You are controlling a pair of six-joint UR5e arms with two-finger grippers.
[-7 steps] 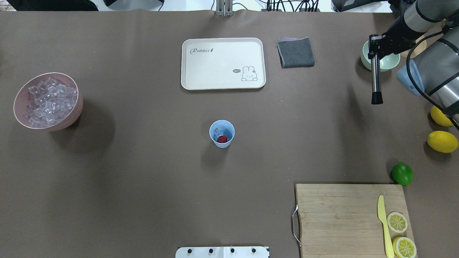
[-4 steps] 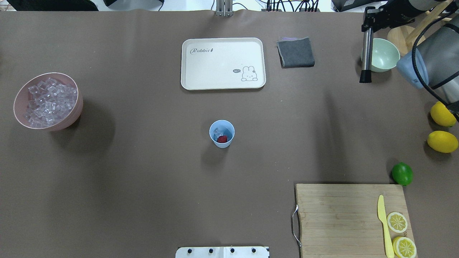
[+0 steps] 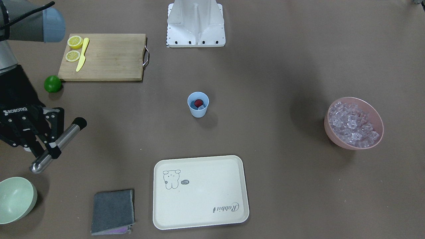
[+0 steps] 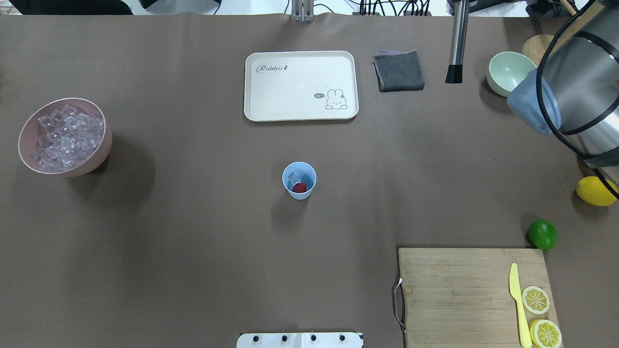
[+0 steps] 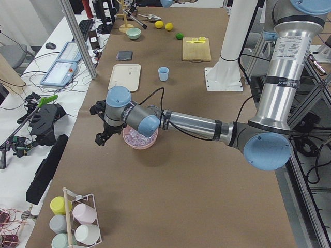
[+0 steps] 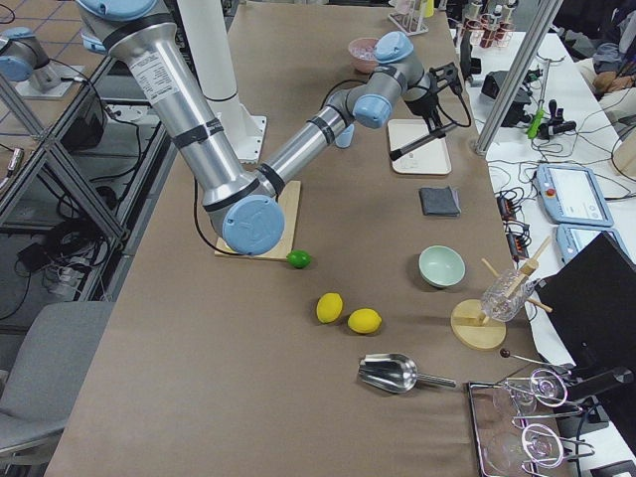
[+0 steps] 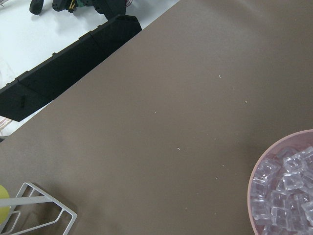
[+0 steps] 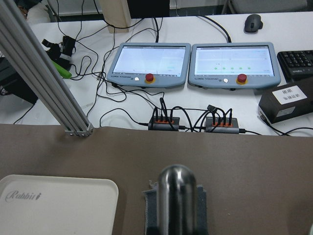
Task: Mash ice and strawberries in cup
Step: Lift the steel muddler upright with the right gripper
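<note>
Front-facing view: the cup point(image 3: 198, 105) stands upright at mid-table, unheld, with the strawberry point(image 3: 199, 102) inside; most of the ice point(image 3: 354, 123) lies in the pink bowl point(image 3: 333, 137), well apart. The right gripper point(image 3: 52, 150) is clamped on the muddler point(image 3: 64, 137) near its rounded metal end, with the rod tilted and its black end toward the cup but far from it. Overhead view: strawberry and a clear cube lie together in the cup point(image 4: 299, 180); the muddler point(image 4: 456, 43) hangs between the cloth point(image 4: 399, 70) and the green bowl point(image 4: 508, 72), and its gripper is out of frame. Left side view: the left gripper point(image 5: 102, 135) hovers at the pink bowl's edge; whether it is wide or closed cannot be told. Right side view: the rod is aloft, clear of the table. Left wrist view: table, ice bowl, part of the cup rack and black equipment at the table edge, no fingers shown. Right wrist view: the rod's rounded end sits above the cloth. Assessment: mashing not begun. Risks: the cup is small, light and unbraced, so an off-centre or slanted descent could strike the rim and tip or push it; hard pressing may throw ice out; the smooth rod, held near one end, may slip in the grip under load
</note>
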